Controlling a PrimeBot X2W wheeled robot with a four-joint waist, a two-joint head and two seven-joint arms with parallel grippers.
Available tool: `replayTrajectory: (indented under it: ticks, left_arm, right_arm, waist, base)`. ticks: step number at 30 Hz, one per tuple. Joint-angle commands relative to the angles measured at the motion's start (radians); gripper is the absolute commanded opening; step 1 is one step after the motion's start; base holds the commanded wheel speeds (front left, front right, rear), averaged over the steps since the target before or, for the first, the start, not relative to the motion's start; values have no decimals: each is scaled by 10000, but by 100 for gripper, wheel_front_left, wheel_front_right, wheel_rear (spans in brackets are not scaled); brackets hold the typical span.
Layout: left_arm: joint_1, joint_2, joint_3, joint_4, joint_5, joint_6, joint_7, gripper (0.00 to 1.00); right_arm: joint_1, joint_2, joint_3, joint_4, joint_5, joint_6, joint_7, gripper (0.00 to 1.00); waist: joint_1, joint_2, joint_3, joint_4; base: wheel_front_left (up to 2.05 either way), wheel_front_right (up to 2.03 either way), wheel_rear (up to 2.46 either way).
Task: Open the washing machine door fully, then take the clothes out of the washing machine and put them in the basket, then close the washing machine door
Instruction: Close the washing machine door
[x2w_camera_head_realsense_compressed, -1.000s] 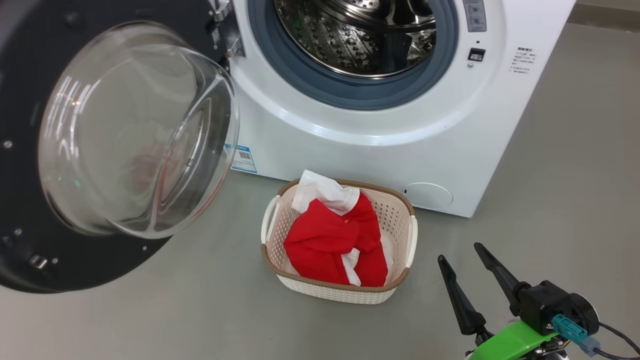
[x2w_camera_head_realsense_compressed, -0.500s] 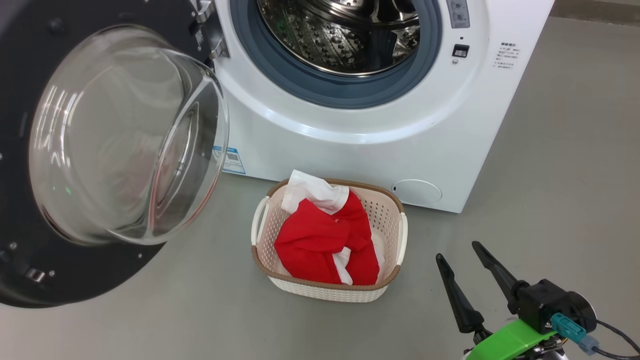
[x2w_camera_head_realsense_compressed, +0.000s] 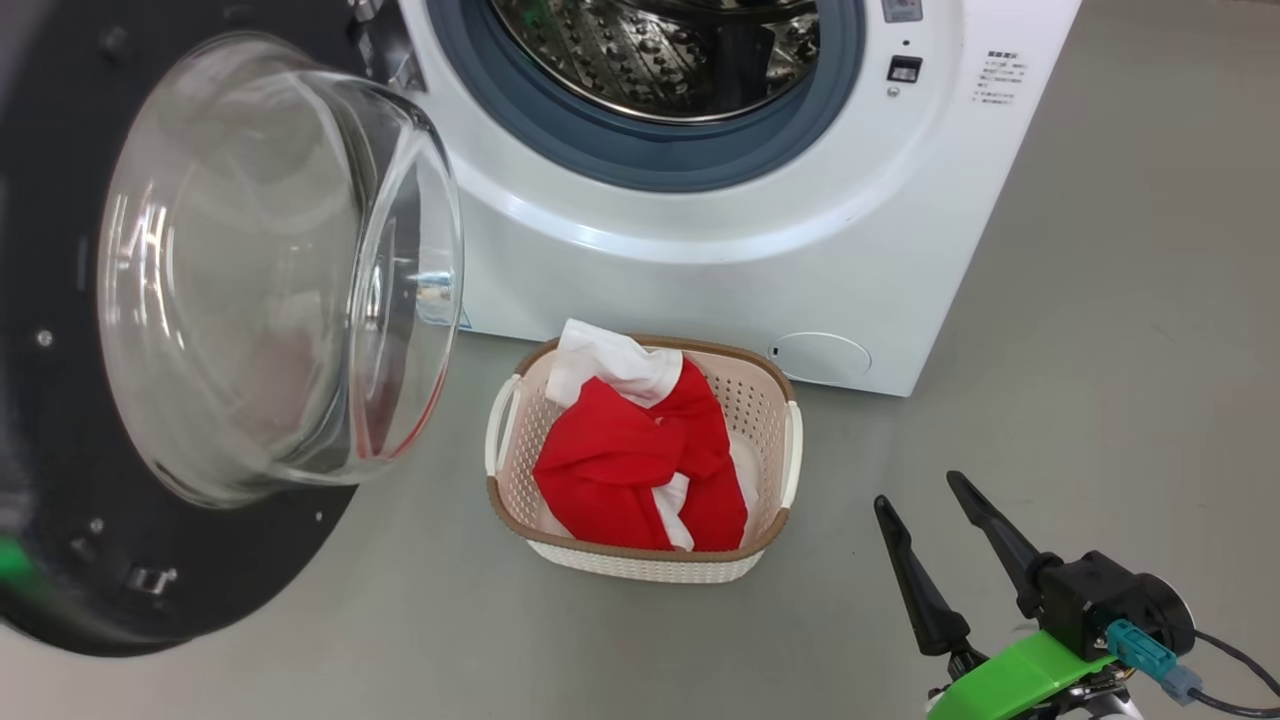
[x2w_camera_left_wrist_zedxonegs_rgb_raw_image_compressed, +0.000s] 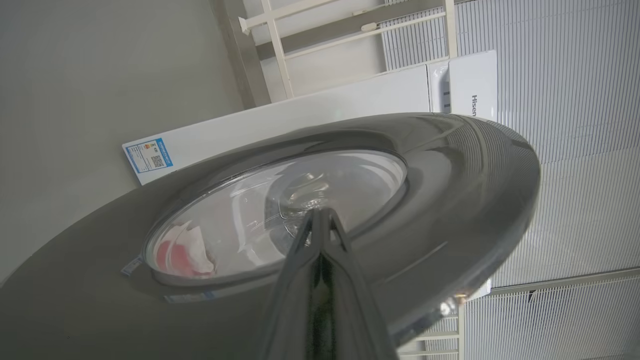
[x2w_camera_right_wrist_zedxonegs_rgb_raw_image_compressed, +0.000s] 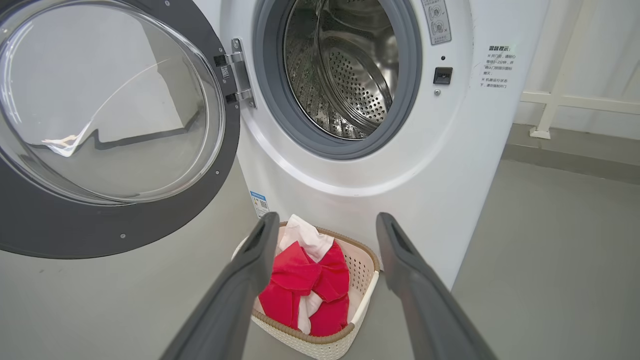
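The washing machine (x2w_camera_head_realsense_compressed: 700, 270) (x2w_camera_right_wrist_zedxonegs_rgb_raw_image_compressed: 450, 150) stands with its steel drum (x2w_camera_head_realsense_compressed: 660, 50) (x2w_camera_right_wrist_zedxonegs_rgb_raw_image_compressed: 350, 75) showing no cloth inside. The washing machine door (x2w_camera_head_realsense_compressed: 60, 520) (x2w_camera_right_wrist_zedxonegs_rgb_raw_image_compressed: 100, 230) hangs open at the left, its glass bulge facing me. In the left wrist view my left gripper (x2w_camera_left_wrist_zedxonegs_rgb_raw_image_compressed: 320, 212) is shut, its tips against the door's (x2w_camera_left_wrist_zedxonegs_rgb_raw_image_compressed: 450, 200) outer face at the edge of the glass. The red and white clothes (x2w_camera_head_realsense_compressed: 630, 460) (x2w_camera_right_wrist_zedxonegs_rgb_raw_image_compressed: 305, 285) lie in the basket (x2w_camera_head_realsense_compressed: 650, 570) (x2w_camera_right_wrist_zedxonegs_rgb_raw_image_compressed: 360, 265) on the floor before the machine. My right gripper (x2w_camera_head_realsense_compressed: 918, 490) (x2w_camera_right_wrist_zedxonegs_rgb_raw_image_compressed: 327, 218) hangs open, right of the basket, holding nothing.
Grey floor surrounds the basket, with free room to the right of the machine. A white frame (x2w_camera_right_wrist_zedxonegs_rgb_raw_image_compressed: 550, 100) stands against the wall at the back right. The door's glass bulge (x2w_camera_head_realsense_compressed: 270, 270) overhangs the floor just left of the basket.
The head camera has shifted, sliding the scene up and left. Relative to the machine, the door has swung a little towards the port. The right gripper stays put and open.
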Motion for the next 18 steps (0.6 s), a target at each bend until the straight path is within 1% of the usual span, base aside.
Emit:
replayTrajectory:
  ticks: [1,10,18]
  left_arm:
    - [72,342,264,-489,-133,-130,228,0]
    - [911,-259,104,-1890,-445,-180,837,0]
    - [1569,-744,-121,-2968,-435,-245,1103,0]
  right_arm:
    - [-488,-68,187,-214,132,4,-118,100]
    - [-619,-68,186,-20,233,4,-286,100]
    - [-659,-68,269,163,365,4,-432,100]
  waist:
    - [0,-1,45,-70]
    - [0,-1,24,-324]
    - [0,-1,-104,-613]
  base:
    - [0,0,0]
    - [0,0,0]
    - [0,0,0]
